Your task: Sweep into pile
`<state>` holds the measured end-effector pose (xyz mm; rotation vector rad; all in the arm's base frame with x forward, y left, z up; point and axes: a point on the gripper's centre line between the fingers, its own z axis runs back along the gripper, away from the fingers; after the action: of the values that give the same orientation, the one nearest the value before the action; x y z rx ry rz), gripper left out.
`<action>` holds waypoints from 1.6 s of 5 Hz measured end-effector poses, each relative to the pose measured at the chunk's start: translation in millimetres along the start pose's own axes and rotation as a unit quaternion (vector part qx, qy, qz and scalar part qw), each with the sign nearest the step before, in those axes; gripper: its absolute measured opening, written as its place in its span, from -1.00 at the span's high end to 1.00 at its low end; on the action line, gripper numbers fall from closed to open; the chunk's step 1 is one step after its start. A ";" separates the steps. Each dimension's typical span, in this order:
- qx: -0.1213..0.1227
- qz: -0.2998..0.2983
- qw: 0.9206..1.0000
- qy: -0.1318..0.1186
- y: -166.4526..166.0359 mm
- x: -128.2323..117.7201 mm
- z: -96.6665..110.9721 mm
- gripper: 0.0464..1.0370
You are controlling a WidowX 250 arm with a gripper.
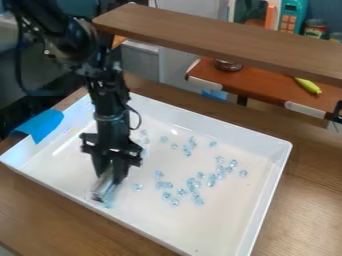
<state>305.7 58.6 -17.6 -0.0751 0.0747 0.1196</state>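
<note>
the gripper (111,172) hangs low inside the white tray (259,212), closed around a shiny grey piece (102,188) with a bit of blue at its lower end. the clear blue beads (194,184) lie loosely scattered to the view's right of it (one (137,187) sits nearer than most), and blue tape (41,125) covers the rim to its left.

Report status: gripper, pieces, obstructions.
Gripper low over the white tray, toward its near-left side in view. Blue pieces scattered, not piled, mostly right of it in view. No obstruction seen between.
</note>
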 end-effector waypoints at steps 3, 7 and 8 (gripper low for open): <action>-0.025 -0.011 1.000 0.005 -67.5 -6.2 -4.7 0.32; -0.062 -0.011 0.998 -0.022 -86.9 17.8 37.9 0.33; -0.007 0.008 0.998 -0.062 -37.7 36.2 56.1 0.32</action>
<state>350.0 29.9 38.0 -0.0810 -0.0496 0.1414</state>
